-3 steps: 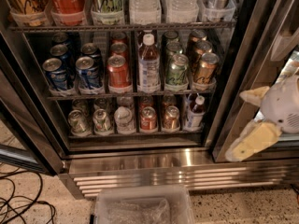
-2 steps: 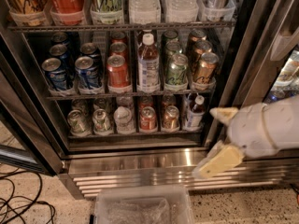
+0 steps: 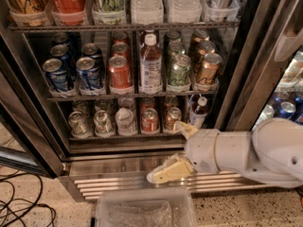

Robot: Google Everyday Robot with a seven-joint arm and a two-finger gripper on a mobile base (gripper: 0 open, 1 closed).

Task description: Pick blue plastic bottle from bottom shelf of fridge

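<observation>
The blue plastic bottle [image 3: 198, 112] stands upright at the right end of the bottom shelf [image 3: 118, 137], with a white cap and a dark drink. Several cans stand to its left on the same rack. The fridge [image 3: 239, 65] has its left door open, so the shelves are exposed. My gripper [image 3: 173, 150] comes in from the right on a white arm, in front of the steel base. It is open and empty. Its upper finger [image 3: 186, 128] is just left of and below the bottle, apart from it. Its lower finger [image 3: 168, 171] lies over the grille.
A taller white-capped bottle [image 3: 150, 65] stands among cans on the middle shelf. A clear plastic bin [image 3: 144, 211] sits on the floor below the grille [image 3: 109, 182]. Cables [image 3: 21, 203] lie at the lower left. The right glass door [image 3: 284, 93] is shut.
My arm has swung left from the right edge of the view to the front of the fridge base, bringing the open gripper close to the bottom shelf's right end.
</observation>
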